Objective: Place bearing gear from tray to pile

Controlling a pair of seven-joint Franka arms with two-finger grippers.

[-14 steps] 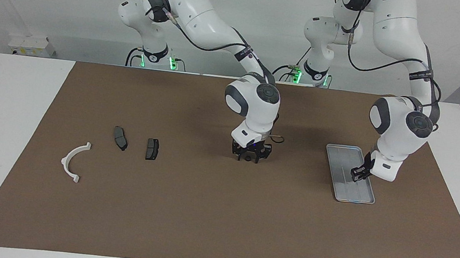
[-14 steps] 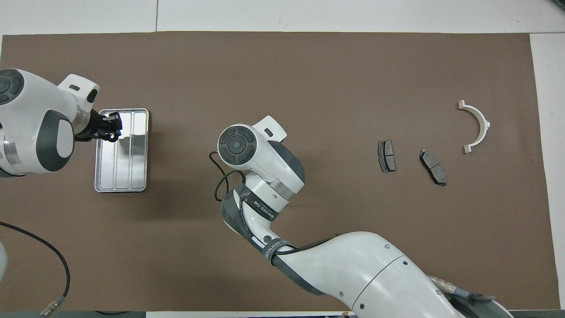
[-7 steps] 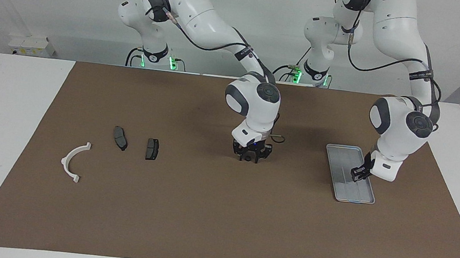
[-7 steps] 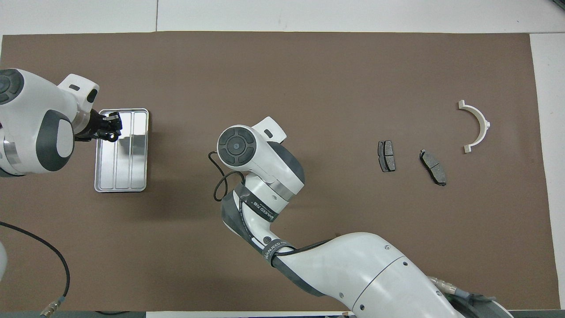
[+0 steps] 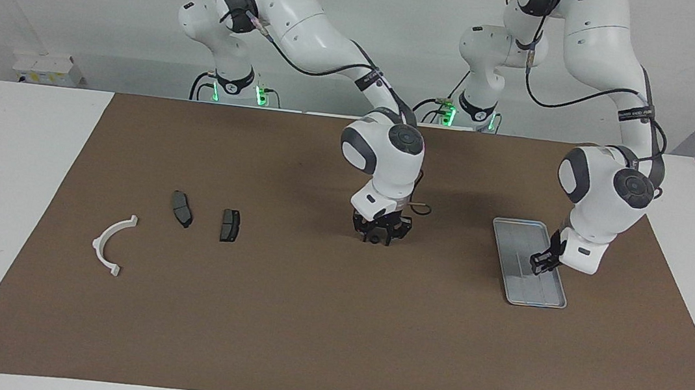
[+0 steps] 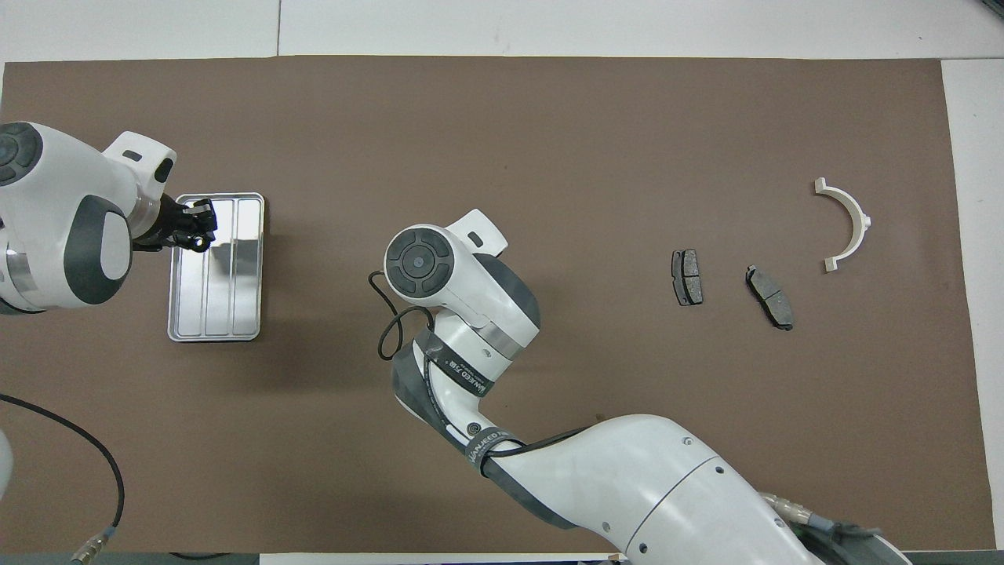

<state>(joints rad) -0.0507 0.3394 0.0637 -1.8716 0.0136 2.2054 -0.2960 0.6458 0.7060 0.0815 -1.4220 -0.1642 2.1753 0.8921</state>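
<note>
Since the earlier frame, the right gripper [image 5: 376, 237] has narrowed its jaws and its wrist has shifted slightly toward the left arm's end of the table. The left arm has not moved.

1. Right gripper: it points straight down at the middle of the brown mat [image 5: 305, 334], with its tips at the mat surface. The jaws stand more than half open and are still closing. In the overhead view the arm's own wrist covers this gripper.

2. Left gripper [image 5: 539, 263]: it waits low over the tray [image 5: 530, 232], above the half of the tray farther from the robots. Whether it is open or closed cannot be told. It holds the bearing gear.

3. Tray: it lies directly below the left gripper and well apart from the right gripper, toward the left arm's end of the table. Its ridged floor shows bare.

4. Pile [image 5: 182, 209]: it lies well apart from the right gripper, toward the right arm's end of the table. The brake pad [image 5: 229, 225] closest to the right gripper comes first, then a second pad just beside it, then the white arc [image 5: 108, 245] at the outer end. The three pieces lie apart from one another, flat on the mat.
</note>
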